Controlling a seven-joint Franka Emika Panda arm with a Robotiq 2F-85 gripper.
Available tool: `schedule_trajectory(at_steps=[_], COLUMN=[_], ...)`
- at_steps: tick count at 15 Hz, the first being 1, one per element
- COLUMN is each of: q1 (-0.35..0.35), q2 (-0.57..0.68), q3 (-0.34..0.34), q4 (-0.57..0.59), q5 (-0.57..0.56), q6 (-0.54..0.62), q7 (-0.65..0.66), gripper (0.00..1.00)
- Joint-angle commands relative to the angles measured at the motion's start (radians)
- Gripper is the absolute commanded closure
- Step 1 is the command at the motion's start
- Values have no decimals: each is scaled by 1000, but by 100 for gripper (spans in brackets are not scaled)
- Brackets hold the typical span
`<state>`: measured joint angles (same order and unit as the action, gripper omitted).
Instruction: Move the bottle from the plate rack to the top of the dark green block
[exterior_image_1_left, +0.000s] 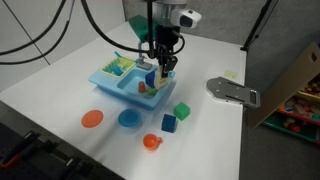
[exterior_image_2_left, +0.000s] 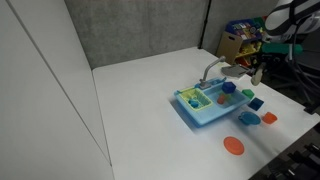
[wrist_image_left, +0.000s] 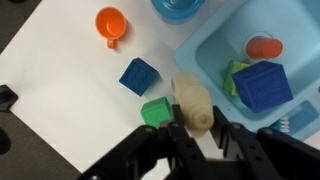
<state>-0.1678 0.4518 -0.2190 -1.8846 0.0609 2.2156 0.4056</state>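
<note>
In an exterior view, the end effector (exterior_image_1_left: 163, 66) hangs over the light blue sink (exterior_image_1_left: 108, 80), away from the yellow-green plate rack (exterior_image_1_left: 120, 66). The dark green block (exterior_image_1_left: 181, 111) sits on the white bench (exterior_image_1_left: 60, 85), apart from the sink.

In the other exterior view, the end effector (exterior_image_2_left: 257, 70) can be seen gripping the bottle.

In the wrist view, the end effector (wrist_image_left: 198, 128) pinches the bottle (wrist_image_left: 192, 103). The bottle is pale cream, stubby and rounded, and is held in the air well above the bench.
</note>
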Motion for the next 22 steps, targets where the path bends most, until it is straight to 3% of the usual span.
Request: schedule_trajectory(at_steps=[1,10,22], q1=[-6,-42,-118], q2=[15,115,309], q3=[-2,-5,-13], q4=[19,106,298], q5=[14,63,133], q6=[2,64,47], q7=[-8,-8,-1], gripper=[92,91,91])
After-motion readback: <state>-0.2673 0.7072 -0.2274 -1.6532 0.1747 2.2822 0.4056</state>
